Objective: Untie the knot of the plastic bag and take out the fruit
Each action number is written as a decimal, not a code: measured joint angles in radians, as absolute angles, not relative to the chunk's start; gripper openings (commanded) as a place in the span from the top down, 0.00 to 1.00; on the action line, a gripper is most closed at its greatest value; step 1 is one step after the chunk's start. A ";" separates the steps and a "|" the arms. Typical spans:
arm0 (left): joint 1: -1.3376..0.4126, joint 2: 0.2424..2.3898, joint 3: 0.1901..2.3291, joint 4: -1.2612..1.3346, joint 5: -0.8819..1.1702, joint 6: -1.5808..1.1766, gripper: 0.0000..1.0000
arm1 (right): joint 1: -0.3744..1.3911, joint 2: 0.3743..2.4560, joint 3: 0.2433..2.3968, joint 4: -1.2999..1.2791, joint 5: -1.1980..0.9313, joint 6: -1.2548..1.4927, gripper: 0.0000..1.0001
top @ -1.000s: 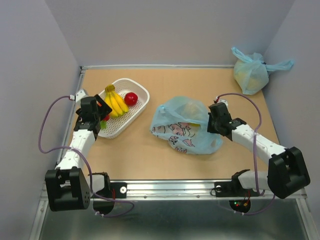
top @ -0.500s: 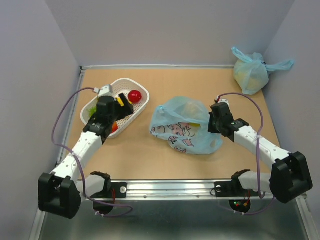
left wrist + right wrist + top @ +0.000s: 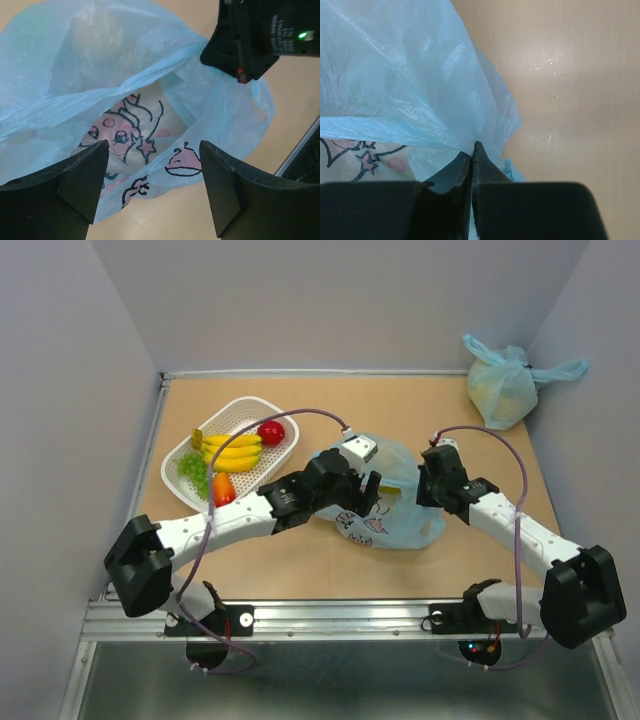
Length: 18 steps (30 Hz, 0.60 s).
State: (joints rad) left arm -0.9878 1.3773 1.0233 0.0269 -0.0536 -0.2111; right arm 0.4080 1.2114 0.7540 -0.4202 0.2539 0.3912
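Note:
The plastic bag [image 3: 400, 525] with the cartoon girl [image 3: 117, 137] lies mid-table, its mouth gaping. The knot is out of view. My left gripper [image 3: 367, 489] hovers over the bag's left side, open and empty [image 3: 152, 182], with the printed film between its fingers [image 3: 85, 175]. My right gripper [image 3: 427, 486] is shut on a fold of the bag's rim [image 3: 472, 149] on the right side. Fruit lies in the white basket [image 3: 287, 448]: a banana bunch [image 3: 232, 451], a red apple [image 3: 270, 432], green grapes [image 3: 195, 472] and an orange-red piece [image 3: 223, 488]. Something yellowish [image 3: 392, 491] shows through the bag.
A plain light blue tied bag [image 3: 503, 382] sits in the back right corner. Grey walls close in the table on three sides. The left arm [image 3: 240, 520] stretches across the table in front of the basket. A metal rail [image 3: 330, 615] runs along the near edge.
My left arm has swung from over the basket rightward to the bag, uncovering the fruit in the basket. The right gripper has stayed pinched on the bag.

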 measured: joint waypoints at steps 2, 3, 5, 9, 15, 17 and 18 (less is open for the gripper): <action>-0.989 1.436 1.033 0.026 -0.054 -0.200 0.17 | 0.408 1.211 0.759 -0.431 0.248 0.388 0.58; -0.989 1.465 1.034 0.023 -0.056 -0.197 0.17 | 0.408 1.211 0.761 -0.437 0.237 0.374 0.47; -0.988 1.491 1.034 0.010 -0.080 -0.199 0.16 | 0.408 1.210 0.776 -0.463 0.214 0.351 0.18; -0.987 1.491 1.034 0.005 -0.135 -0.211 0.15 | 0.408 1.196 0.854 -0.521 0.157 0.296 0.07; -0.978 1.457 1.029 0.014 -0.184 -0.255 0.15 | 0.408 1.287 1.121 -0.553 0.061 0.196 0.04; -0.977 1.437 1.009 0.022 -0.181 -0.273 0.15 | 0.409 1.353 1.179 -0.549 0.057 0.168 0.03; -0.977 1.427 0.999 0.028 -0.177 -0.278 0.15 | 0.409 1.381 1.201 -0.548 0.057 0.156 0.04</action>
State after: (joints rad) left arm -0.9768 1.4273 0.9985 0.0277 -0.1772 -0.2775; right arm 0.4091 1.3808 1.2011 -0.5476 0.0570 0.1562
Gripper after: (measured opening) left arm 0.844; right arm 0.963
